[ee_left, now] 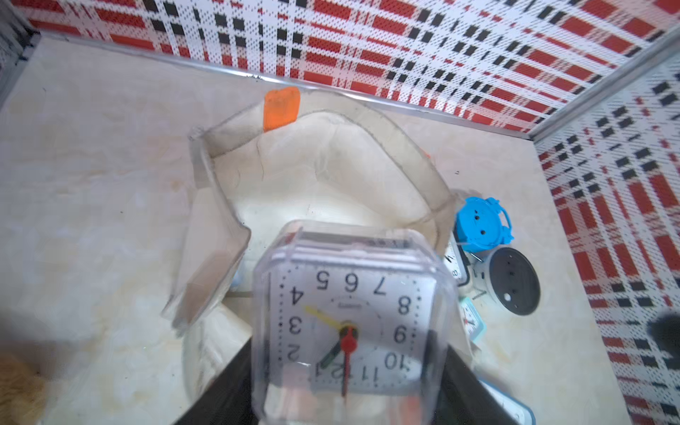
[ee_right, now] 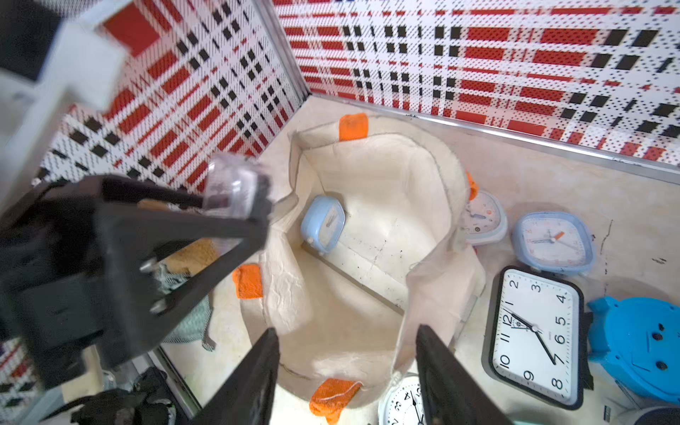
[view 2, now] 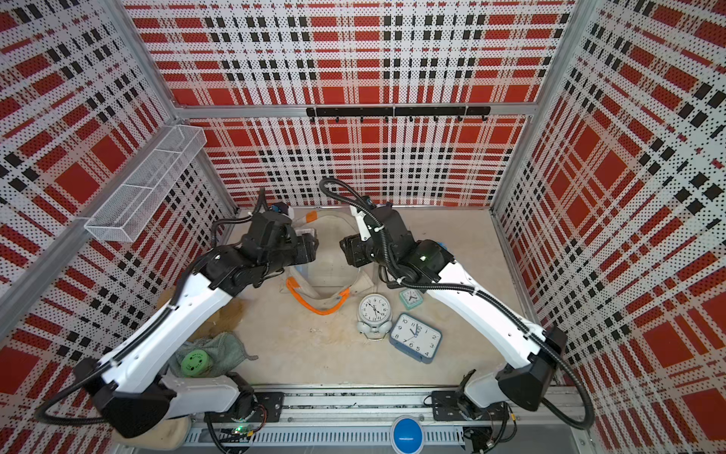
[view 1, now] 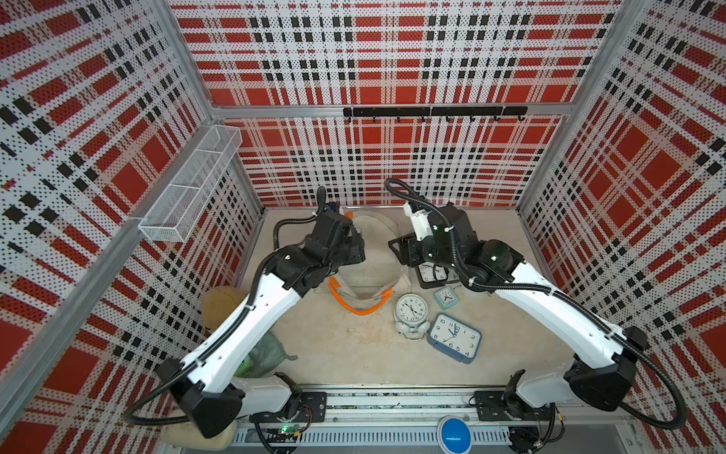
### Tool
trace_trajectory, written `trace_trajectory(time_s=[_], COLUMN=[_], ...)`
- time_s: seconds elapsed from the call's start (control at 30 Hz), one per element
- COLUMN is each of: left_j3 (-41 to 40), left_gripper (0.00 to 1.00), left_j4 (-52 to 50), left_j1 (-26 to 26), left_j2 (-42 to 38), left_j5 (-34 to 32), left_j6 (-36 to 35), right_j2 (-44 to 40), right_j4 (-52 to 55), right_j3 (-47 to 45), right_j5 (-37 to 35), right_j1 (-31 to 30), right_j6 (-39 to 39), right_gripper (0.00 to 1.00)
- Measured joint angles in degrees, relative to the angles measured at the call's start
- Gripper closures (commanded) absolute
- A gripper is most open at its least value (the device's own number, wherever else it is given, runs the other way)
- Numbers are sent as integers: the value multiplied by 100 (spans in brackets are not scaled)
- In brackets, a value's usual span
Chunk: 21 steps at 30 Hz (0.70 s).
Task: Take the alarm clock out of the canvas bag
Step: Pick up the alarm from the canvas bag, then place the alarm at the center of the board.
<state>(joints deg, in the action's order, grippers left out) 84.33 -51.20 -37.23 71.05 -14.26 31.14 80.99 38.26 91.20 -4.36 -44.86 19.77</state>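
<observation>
Two arms bend inward over the cream-white canvas bag with orange strap handles (ee_right: 386, 173) at the far edge of the surface (view 1: 353, 353). Left arm (view 1: 243, 318) jaws grasp a clear-cased square alarm clock (ee_left: 349, 316) above the bag rim. Right arm (view 1: 550, 306) jaws stand released, empty, over the bag mouth.

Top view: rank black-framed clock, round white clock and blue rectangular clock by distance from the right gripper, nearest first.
From the right gripper:
1. black-framed clock, partly under that arm.
2. round white clock, nearer the front.
3. blue rectangular clock, nearest the front.
</observation>
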Motion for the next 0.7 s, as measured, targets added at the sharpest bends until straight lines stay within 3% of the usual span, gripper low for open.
trace_trajectory(time_s=[0.1, 0.27, 0.43, 0.7], left_j3=[120, 118, -555, -1749], left_gripper=[54, 55, 55, 56], left_j4=[-544, -1451, -1832, -1458], left_j1=[-527, -1862, -3025, -3753], left_j2=[-409, -584, -619, -149], left_j5=[-15, -308, -601, -785], left_j6=[-120, -98, 42, 114], right_j2=[-271, -494, -621, -966], right_j4=[81, 310, 474, 782], right_j3=[-2, -7, -140, -216], right_j5=[-83, -295, -466, -693], right_j1=[299, 542, 599, 601], right_j6=[149, 321, 409, 426], right_gripper=[39, 39, 39, 39])
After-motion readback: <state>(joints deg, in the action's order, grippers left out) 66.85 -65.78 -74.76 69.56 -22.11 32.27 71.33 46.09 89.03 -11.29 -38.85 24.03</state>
